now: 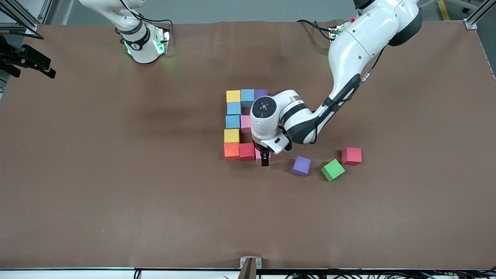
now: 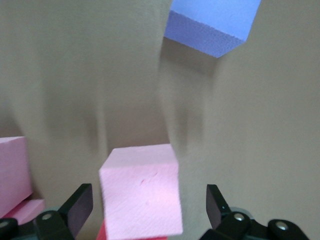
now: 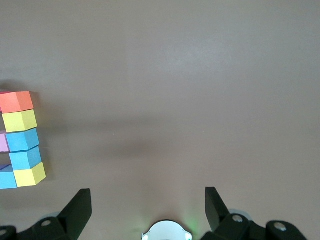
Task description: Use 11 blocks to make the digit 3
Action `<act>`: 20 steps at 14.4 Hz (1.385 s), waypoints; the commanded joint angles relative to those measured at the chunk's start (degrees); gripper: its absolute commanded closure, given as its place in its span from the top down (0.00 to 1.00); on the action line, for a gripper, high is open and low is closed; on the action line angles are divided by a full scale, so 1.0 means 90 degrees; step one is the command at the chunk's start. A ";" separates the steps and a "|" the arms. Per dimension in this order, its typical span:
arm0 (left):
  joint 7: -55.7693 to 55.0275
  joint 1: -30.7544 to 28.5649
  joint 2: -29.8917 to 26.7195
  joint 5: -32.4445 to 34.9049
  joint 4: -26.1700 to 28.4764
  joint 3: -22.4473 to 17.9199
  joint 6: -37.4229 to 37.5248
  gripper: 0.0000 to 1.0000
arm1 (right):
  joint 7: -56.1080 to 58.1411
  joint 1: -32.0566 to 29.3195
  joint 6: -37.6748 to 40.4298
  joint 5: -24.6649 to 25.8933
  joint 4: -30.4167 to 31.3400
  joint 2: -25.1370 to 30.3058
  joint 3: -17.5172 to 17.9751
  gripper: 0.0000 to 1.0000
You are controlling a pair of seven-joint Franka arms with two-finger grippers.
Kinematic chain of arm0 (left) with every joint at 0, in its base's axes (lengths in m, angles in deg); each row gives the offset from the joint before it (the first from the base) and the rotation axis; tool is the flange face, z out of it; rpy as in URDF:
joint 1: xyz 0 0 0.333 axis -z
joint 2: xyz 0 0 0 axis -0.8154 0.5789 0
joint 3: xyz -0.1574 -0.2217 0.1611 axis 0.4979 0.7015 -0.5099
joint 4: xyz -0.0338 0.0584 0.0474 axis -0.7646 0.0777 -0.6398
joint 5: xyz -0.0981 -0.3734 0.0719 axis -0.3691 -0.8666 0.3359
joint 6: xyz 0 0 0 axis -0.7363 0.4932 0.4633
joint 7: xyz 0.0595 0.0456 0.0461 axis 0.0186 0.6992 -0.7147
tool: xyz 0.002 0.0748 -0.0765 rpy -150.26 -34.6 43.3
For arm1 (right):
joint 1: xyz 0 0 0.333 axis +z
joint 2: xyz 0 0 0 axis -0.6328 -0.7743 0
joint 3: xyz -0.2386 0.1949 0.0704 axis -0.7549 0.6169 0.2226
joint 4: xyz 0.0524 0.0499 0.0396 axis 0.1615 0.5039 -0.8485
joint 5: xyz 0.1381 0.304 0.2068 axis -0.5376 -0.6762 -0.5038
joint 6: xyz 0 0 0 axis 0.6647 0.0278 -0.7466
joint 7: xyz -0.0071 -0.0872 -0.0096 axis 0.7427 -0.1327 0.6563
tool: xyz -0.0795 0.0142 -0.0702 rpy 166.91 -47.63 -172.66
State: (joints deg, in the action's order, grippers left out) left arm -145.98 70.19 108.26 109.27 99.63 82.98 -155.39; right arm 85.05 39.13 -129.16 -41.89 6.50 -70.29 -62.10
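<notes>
Loose green foam cube [image 1: 332, 169], purple foam cube [image 1: 301, 166] and red foam cube [image 1: 351, 155] lie nearest the camera, toward the left arm's end.

Just farther, the left gripper [image 1: 265, 158] straddles a pink foam cube [image 2: 141, 189] at the figure's nearest row beside the red [image 1: 247, 151] and orange [image 1: 231, 150] blocks, fingers [image 2: 80, 206] spread wide, clear of its sides. Yellow [image 1: 231, 135], light blue [image 1: 233, 121] and more blocks run farther up. The right gripper [image 3: 148, 207] waits over bare table, fingers wide apart, empty.
</notes>
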 commanded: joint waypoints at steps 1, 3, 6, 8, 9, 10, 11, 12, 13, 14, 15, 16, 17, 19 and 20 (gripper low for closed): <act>0.0082 -0.0175 -0.0473 0.0047 0.0306 0.0308 0.0426 1.00 | 0.0057 -0.0084 0.0073 -0.0076 0.0007 0.0089 0.0050 1.00; 0.0489 -0.0574 -0.0854 -0.0002 0.0638 0.0707 0.0447 1.00 | 0.0057 -0.0084 0.0073 -0.0086 -0.0002 0.0089 0.0050 1.00; 0.1912 -0.1210 -0.1430 -0.0361 0.0902 0.1109 0.0592 1.00 | 0.0057 -0.0084 0.0092 -0.0085 -0.0022 0.0089 0.0050 1.00; 0.3200 -0.1474 -0.1626 -0.0879 0.0903 0.1119 0.0652 1.00 | 0.0057 -0.0094 0.0053 -0.0086 -0.0032 0.0089 0.0050 1.00; 0.3941 -0.1688 -0.1753 -0.1191 0.0913 0.1119 0.0672 1.00 | 0.0057 -0.0094 0.0053 -0.0086 -0.0032 0.0079 0.0050 1.00; 0.4616 -0.1816 -0.1928 -0.1551 0.0922 0.1119 0.0730 1.00 | 0.0057 -0.0094 0.0063 -0.0086 -0.0032 0.0079 0.0050 1.00; 0.5319 -0.1962 -0.2036 -0.1864 0.0923 0.1110 0.0885 1.00 | 0.0057 -0.0084 0.0073 -0.0086 -0.0032 0.0089 0.0050 1.00; 0.6012 -0.2157 -0.2134 -0.2041 0.0923 0.1109 0.1003 1.00 | 0.0067 -0.0084 0.0063 -0.0086 -0.0032 0.0079 0.0060 1.00; 0.6503 -0.2323 -0.2193 -0.2140 0.0923 0.1119 0.1081 1.00 | 0.0067 -0.0084 0.0073 -0.0086 -0.0032 0.0079 0.0050 1.00; 0.7107 -0.2479 -0.2300 -0.2180 0.0923 0.1110 0.1217 1.00 | 0.0067 -0.0084 0.0082 -0.0086 -0.0032 0.0079 0.0050 1.00; 0.7703 -0.2626 -0.2388 -0.2199 0.0932 0.1109 0.1248 1.00 | 0.0077 -0.0074 0.0082 -0.0086 -0.0032 0.0079 0.0060 1.00; 0.8192 -0.2782 -0.2457 -0.2238 0.0932 0.1119 0.1258 1.00 | 0.0106 -0.0074 0.0082 -0.0086 -0.0032 0.0079 0.0060 1.00; 0.8767 -0.2890 -0.2515 -0.2277 0.0932 0.1119 0.1258 1.00 | 0.0174 -0.0074 0.0092 -0.0086 -0.0022 0.0079 0.0060 1.00; 1.0181 -0.3056 -0.2574 -0.2258 0.0932 0.1100 0.1306 1.00 | 0.0282 -0.0084 0.0160 -0.0086 -0.0032 0.0079 0.0050 1.00; 1.0769 -0.3125 -0.2603 -0.2219 0.0932 0.1100 0.1316 1.00 | 0.0292 -0.0084 0.0161 -0.0086 -0.0032 0.0079 0.0050 1.00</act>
State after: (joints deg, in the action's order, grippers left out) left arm -58.63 43.53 87.37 90.10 106.08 92.71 -144.01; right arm 86.41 39.13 -128.44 -41.93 6.16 -70.28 -61.99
